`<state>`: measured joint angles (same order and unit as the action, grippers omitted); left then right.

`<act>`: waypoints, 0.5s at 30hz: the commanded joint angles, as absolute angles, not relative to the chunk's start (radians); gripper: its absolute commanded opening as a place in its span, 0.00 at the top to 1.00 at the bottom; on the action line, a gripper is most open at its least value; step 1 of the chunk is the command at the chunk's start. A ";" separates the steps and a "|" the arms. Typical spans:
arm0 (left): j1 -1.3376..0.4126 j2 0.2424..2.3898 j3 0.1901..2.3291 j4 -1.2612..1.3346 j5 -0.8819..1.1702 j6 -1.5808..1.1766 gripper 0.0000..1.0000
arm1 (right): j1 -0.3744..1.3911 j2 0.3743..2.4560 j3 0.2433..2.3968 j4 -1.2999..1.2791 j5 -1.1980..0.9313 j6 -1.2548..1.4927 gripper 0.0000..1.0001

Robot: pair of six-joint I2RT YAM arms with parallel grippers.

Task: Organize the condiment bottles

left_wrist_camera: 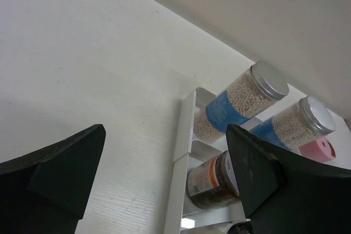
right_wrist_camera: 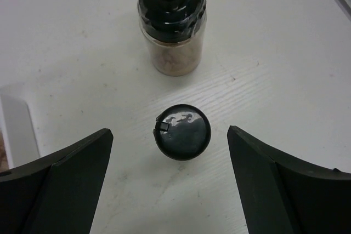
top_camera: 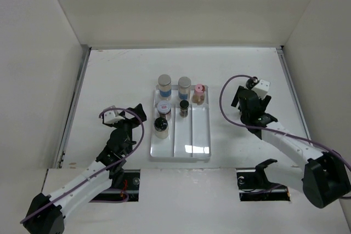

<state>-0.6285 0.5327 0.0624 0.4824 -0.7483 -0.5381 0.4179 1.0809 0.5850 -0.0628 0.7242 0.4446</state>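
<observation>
Hovers with right pincer (right_wrist_camera: 170,132) gaping, empty, over a black-capped bottle (right_wrist_camera: 182,131) on the desk (right_wrist_camera: 269,53), probably to tray it. Holds left pincer (left_wrist_camera: 164,135) agape, empty, beside the tray (left_wrist_camera: 181,135).

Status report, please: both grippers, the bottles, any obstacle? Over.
Left gripper open, empty, beside the tray. Right gripper open above a black-capped bottle on the table, second bottle just beyond. Six bottles in the tray. No obstacle.

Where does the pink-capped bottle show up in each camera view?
Top external: pink-capped bottle, far end of the tray's right compartment.
Left wrist: only its pink cap, at the right edge.
Right wrist: only a sliver of its brownish body, at the left edge.
Landmark shared by the first two: the grey-lidded jar beside it.
</observation>
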 commanded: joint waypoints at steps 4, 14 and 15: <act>-0.630 0.529 0.061 0.523 -0.726 -0.546 0.06 | 0.357 1.190 0.641 -0.012 0.644 0.466 0.11; -0.623 0.538 0.063 0.515 -0.709 -0.548 0.06 | 0.373 1.217 0.627 0.048 0.679 0.477 0.51; -0.628 0.534 0.061 0.521 -0.715 -0.546 0.06 | 0.399 1.195 0.621 0.048 0.702 0.473 0.53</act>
